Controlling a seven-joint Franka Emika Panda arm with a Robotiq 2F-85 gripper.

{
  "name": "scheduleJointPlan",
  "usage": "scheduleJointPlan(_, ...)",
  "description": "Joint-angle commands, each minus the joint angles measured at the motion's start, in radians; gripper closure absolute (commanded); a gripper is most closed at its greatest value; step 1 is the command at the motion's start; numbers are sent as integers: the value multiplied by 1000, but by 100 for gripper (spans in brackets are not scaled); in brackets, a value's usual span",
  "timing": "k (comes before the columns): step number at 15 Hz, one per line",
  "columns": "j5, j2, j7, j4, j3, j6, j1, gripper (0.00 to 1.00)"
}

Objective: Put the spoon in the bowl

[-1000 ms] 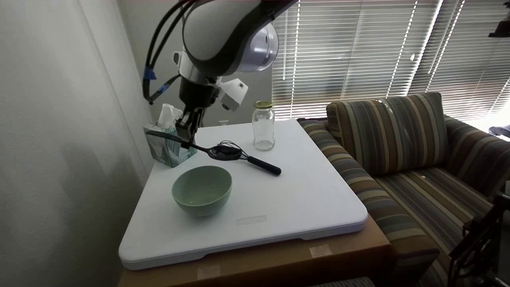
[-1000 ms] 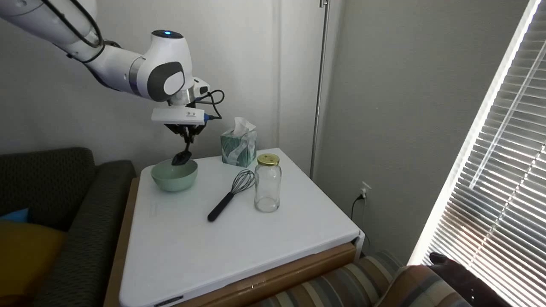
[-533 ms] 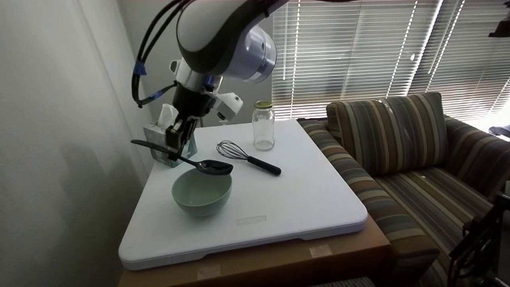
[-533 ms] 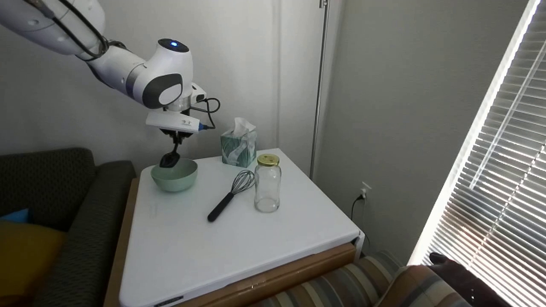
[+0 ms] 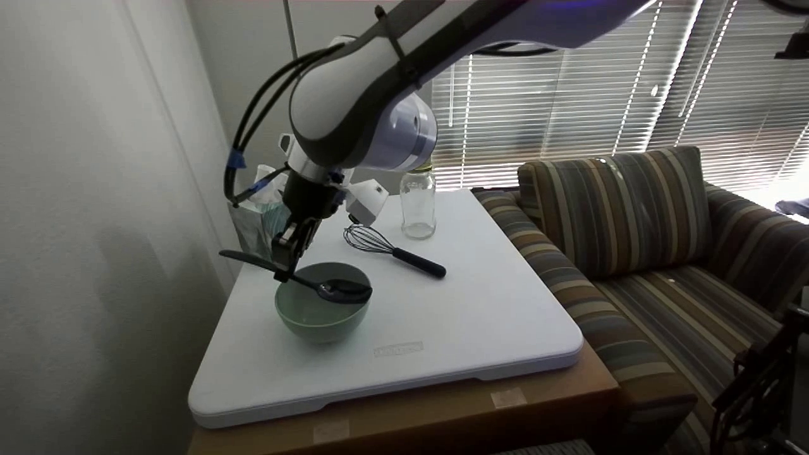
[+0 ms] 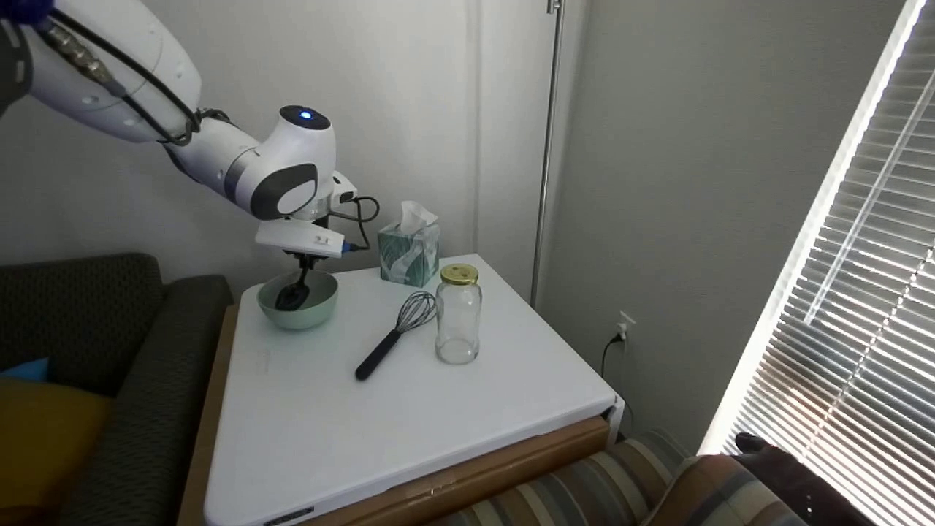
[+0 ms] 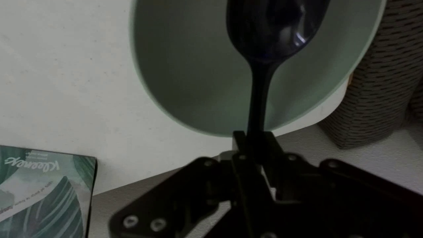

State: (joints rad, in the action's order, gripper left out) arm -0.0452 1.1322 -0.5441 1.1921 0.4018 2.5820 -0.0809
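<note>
One black spoon [image 7: 262, 66], pinched by its handle in my gripper [image 7: 254, 137], slopes down over the pale mint-green bowl [image 5: 319, 332], head lower than handle end. Within the last second I have brought it down: the head, which showed at or above the bowl's far rim, now shows against the inside of the bowl in both exterior views. In an exterior view its tip overlaps the rim at the view's right side; whether it touches, I cannot tell. The rest of the handle runs back past my grip and out beyond the opposite rim. On the white table [image 6: 329, 424], a wire whisk [image 6: 378, 353] and a gold-lidded glass jar [image 6: 458, 321] are apart from the bowl. For the task, this reads to me as the end of the lowering, with release not yet made. A little further down and a gentle letting go seem called for; with so much handle outside, the spoon could tip back over the rim.
</note>
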Motion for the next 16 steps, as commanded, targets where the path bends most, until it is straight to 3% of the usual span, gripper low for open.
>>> scheduleJointPlan(1,-13,66,-37,-73,29,66,-2,96)
scheduleJointPlan(7,-5,102,-70,-95,75,110,13,96)
scheduleJointPlan(16,1,109,-70,-71,64,178,31,96)
